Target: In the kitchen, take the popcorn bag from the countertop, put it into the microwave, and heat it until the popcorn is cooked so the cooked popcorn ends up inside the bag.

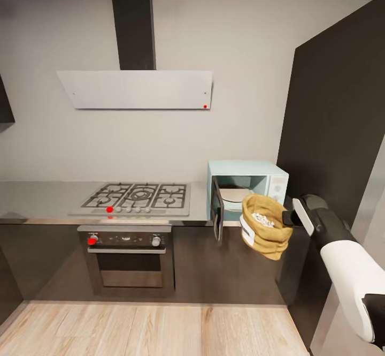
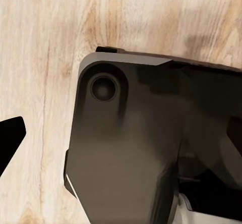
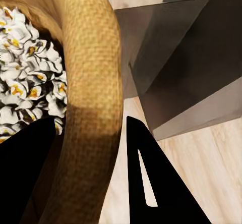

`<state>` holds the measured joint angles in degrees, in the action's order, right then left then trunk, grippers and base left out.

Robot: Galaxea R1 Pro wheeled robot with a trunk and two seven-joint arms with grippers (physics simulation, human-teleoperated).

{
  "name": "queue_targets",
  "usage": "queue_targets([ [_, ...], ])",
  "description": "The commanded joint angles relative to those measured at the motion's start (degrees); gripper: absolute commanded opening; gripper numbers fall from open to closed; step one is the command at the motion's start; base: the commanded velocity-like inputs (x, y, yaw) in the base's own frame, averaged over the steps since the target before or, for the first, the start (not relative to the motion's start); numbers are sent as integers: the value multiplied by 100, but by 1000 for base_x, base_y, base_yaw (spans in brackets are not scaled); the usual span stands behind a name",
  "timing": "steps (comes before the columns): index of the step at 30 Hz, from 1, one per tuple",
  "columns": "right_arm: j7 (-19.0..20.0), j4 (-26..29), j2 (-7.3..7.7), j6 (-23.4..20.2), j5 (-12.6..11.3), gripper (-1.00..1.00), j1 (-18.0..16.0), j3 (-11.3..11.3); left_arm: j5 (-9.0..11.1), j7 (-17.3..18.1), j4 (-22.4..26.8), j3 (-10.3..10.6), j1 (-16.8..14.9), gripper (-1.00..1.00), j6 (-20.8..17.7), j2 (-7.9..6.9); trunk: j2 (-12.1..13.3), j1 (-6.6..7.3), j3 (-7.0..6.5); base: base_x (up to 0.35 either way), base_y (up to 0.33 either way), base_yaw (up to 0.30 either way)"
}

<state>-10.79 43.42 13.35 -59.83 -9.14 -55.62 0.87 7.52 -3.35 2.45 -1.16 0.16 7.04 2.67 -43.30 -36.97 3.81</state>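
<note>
The popcorn bag [image 1: 264, 227], a tan burlap sack, hangs tilted in the air in front of the microwave [image 1: 270, 176] and below its opening. My right gripper [image 1: 286, 218] is shut on the bag's rolled rim [image 3: 93, 82], one finger [image 3: 151, 183] outside it and the other inside. White puffed popcorn [image 3: 25, 72] fills the bag [image 1: 263, 219]. The mint-blue microwave stands on the grey countertop [image 1: 43, 195] with its dark door [image 1: 216, 211] swung open and a white plate [image 1: 235, 194] inside. One black fingertip of my left gripper [image 2: 10, 138] shows at the picture's edge.
A gas hob [image 1: 136, 198] sits in the countertop above a dark built-in oven [image 1: 128, 259], under a white hood [image 1: 136, 89]. A tall dark cabinet [image 1: 337, 131] stands right of the microwave. The left wrist view looks down on my dark base [image 2: 151, 148] and the wood floor [image 2: 45, 42].
</note>
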Motion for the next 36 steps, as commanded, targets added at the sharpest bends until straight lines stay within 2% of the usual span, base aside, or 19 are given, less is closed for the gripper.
queue_targets([
  [1,-57,-26,-1,-17,-61,-100,-26,6,39,-8,7,-7,2,100,8,3,-7,-1,8,0,0,0],
  [6,-132,-139,-80,-17,-58,-100,-403,-12,37,-8,9,-4,2,100,8,4,-7,-1,8,0,0,0],
  [11,-280,-808,-103,-17,-53,-100,-956,-18,38,-8,9,-2,2,100,8,5,-7,-1,8,0,0,0],
  [15,-510,-1111,-104,-17,-53,-100,-1118,-25,36,-8,10,-3,2,100,8,4,-7,-1,8,0,0,0],
  [18,-569,-1413,-117,-17,-53,-100,-1391,-29,36,-8,10,-4,2,100,8,1,-7,-1,8,0,0,0],
  [21,-689,-1843,-193,-17,-53,-100,-1735,-27,35,-8,10,-3,2,100,8,1,-7,-1,8,0,0,0],
  [28,-1048,-2179,-424,-17,-53,-100,-1846,-27,37,-14,10,-1,2,100,8,1,-7,-1,8,0,0,0],
  [33,-1073,-2860,-445,-17,-53,-100,-2255,-24,35,-16,10,-3,2,100,8,5,-7,-1,8,0,0,0],
  [36,-1069,-3057,-435,-17,-53,-100,-2457,-19,34,-17,10,-6,2,100,8,1,-7,-1,8,0,0,0],
])
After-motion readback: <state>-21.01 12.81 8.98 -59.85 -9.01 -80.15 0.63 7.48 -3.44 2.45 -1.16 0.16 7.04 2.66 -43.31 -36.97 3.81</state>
